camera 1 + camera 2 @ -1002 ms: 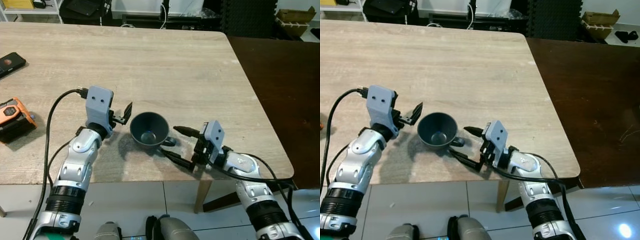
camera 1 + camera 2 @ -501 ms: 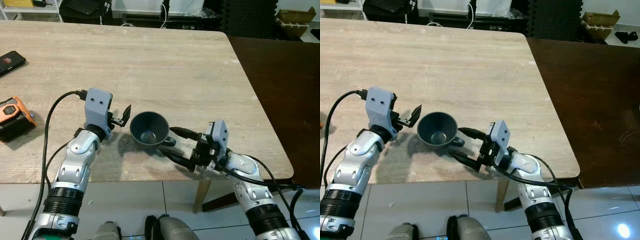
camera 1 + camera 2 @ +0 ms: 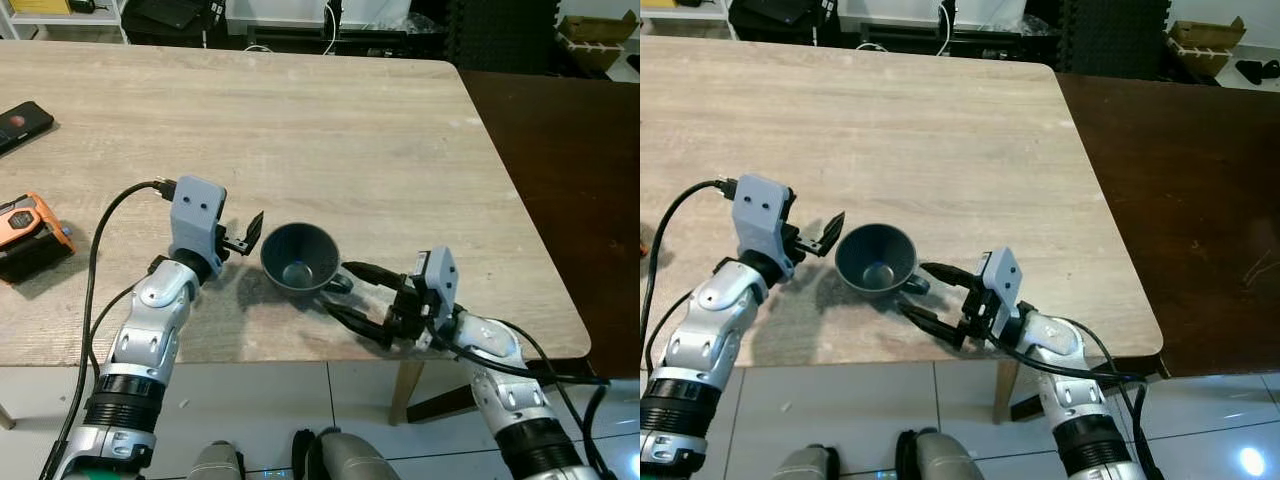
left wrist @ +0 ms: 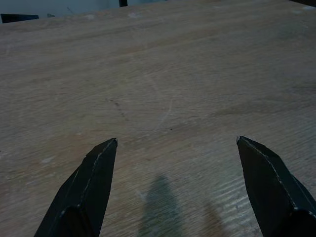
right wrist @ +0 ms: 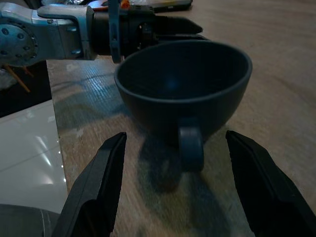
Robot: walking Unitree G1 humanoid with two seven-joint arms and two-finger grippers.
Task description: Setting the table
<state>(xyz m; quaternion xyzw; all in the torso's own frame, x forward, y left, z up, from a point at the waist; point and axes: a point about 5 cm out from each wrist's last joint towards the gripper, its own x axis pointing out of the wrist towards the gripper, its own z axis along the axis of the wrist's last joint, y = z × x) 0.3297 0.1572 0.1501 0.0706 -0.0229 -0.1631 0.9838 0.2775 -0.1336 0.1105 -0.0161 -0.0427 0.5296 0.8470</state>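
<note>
Left pincer (image 4: 177,140), fingers (image 4: 86,190) wide apart, above wooden table (image 4: 163,74).

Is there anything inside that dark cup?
The cup looks empty: its bare, dark bottom shows from above. The near inner wall is hidden behind the rim.

Head stereo pair: looks forward and steeply down from above the table's (image 3: 400,130) near edge; both eyes share the same scene, slightly offset sideways
Shared centre: dark cup (image 3: 298,258) near the near edge, left gripper (image 3: 247,228) at its 9 o'clock, right gripper (image 3: 352,292) at its 4 o'clock
Left wrist view: low and close over the tabletop (image 4: 163,74), looking along its spread fingers (image 4: 89,190) across bare wood
Right wrist view: near table height, very close, facing the cup's handle (image 5: 190,147); shares cup and left arm (image 5: 47,34) with the head pair
</note>
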